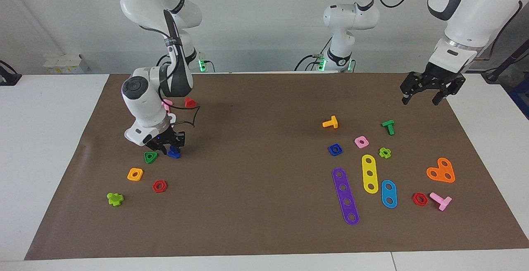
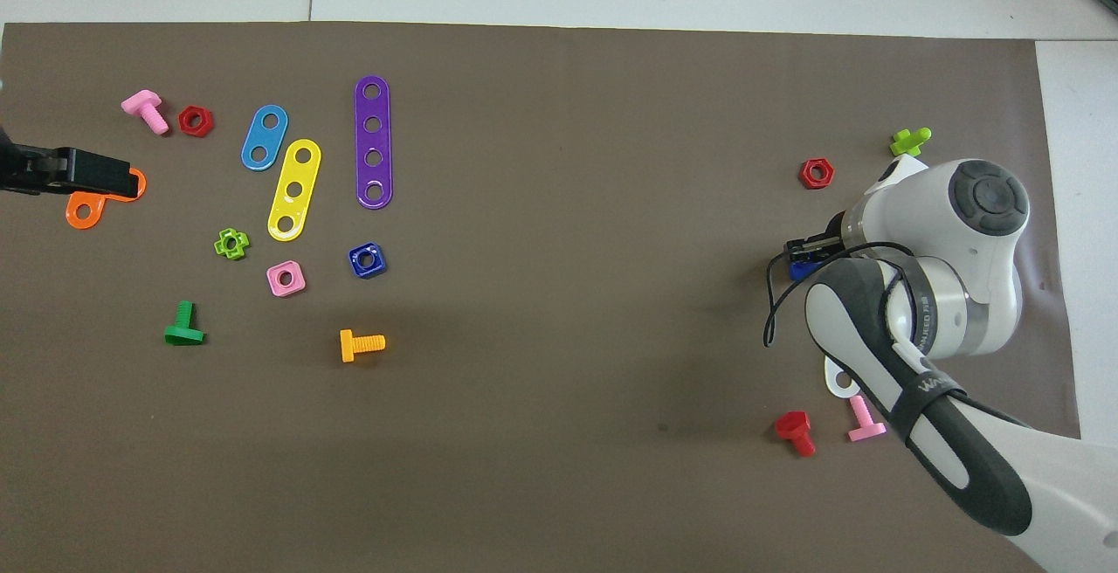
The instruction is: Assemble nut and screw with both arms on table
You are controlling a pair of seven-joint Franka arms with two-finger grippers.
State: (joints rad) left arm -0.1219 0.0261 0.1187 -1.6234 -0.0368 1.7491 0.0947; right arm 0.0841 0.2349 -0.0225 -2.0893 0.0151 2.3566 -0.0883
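two arms shared the job, and we read the layout as one part for each. the right gripper (image 1: 167, 142) was low in the middle band of the facing view, toward the right arm's end of the table (image 1: 49, 159), down at the screw (image 1: 174, 152). the screw sat on the mat (image 1: 264, 221) just beside a green triangular nut (image 1: 150, 157). in the overhead view only a blue sliver of the screw (image 2: 798, 270) showed under the gripper (image 2: 805, 250). we could not tell whether that gripper had closed on the screw or merely sat around it. we judged the pickup to be the step in hand, since the wrist pointed steeply down over the part.

the left gripper (image 1: 430, 91) hung wide open in the upper part of the facing view, raised off the mat and holding nothing. from overhead it (image 2: 92, 173) covered the edge of an orange heart plate (image 2: 83, 210). we took this arm to be waiting with its jaws spread, ready for its own part.

the nut (image 1: 335, 149) lay flat on the mat at mid-height in the facing view, toward the left arm's end. it was near a pink nut (image 1: 361, 141) and nearer to the robots than a purple strip (image 1: 345, 196). nothing touched it. we judged the joining not yet begun, as nut and screw lay well apart.
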